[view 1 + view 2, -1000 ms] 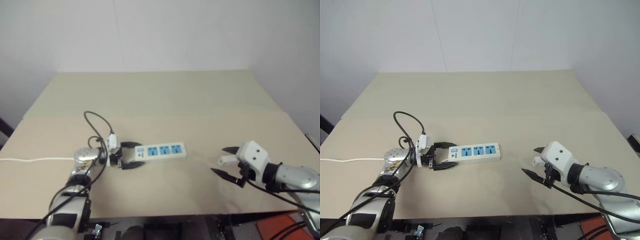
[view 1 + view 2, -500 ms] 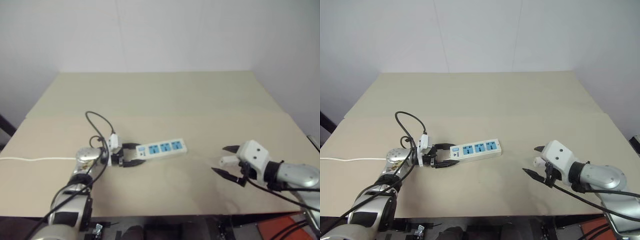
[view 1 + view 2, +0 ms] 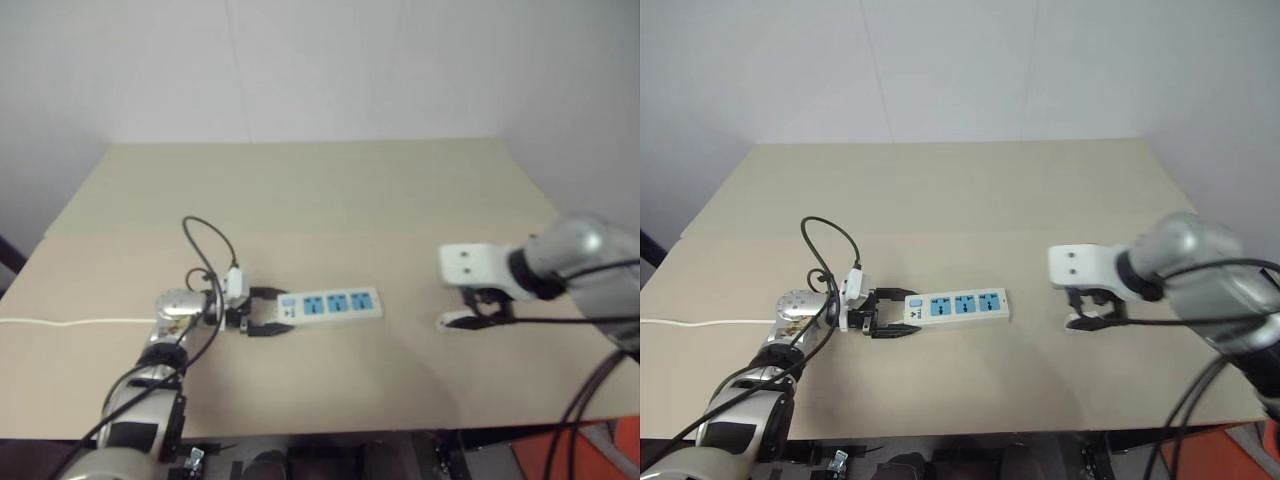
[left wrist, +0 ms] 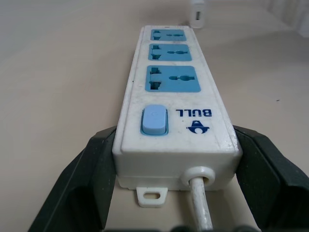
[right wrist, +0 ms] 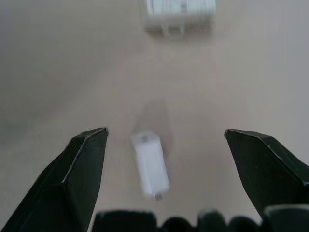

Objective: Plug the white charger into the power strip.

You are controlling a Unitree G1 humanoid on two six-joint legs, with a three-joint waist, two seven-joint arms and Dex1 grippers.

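The power strip (image 3: 332, 304) lies flat on the tan table, its three blue outlet faces up. My left gripper (image 3: 268, 313) is shut on its switch end, and the black fingers (image 4: 79, 191) press both sides where the cord comes out. The white charger (image 5: 150, 163) lies on its side on the table to the right of the strip, also seen as the small block (image 3: 1078, 323). My right gripper (image 5: 165, 131) points down over the charger, open, with one finger on each side and nothing touching it.
The strip's thin white cord (image 3: 70, 321) runs off the table's left edge. A black cable loop (image 3: 205, 245) rises from my left wrist. The table (image 3: 320, 190) ends close to the front, and a white wall stands behind.
My left gripper has shut on the strip's switch end. The right arm has swung up and inward, and its gripper has turned from level to pointing down over the charger.
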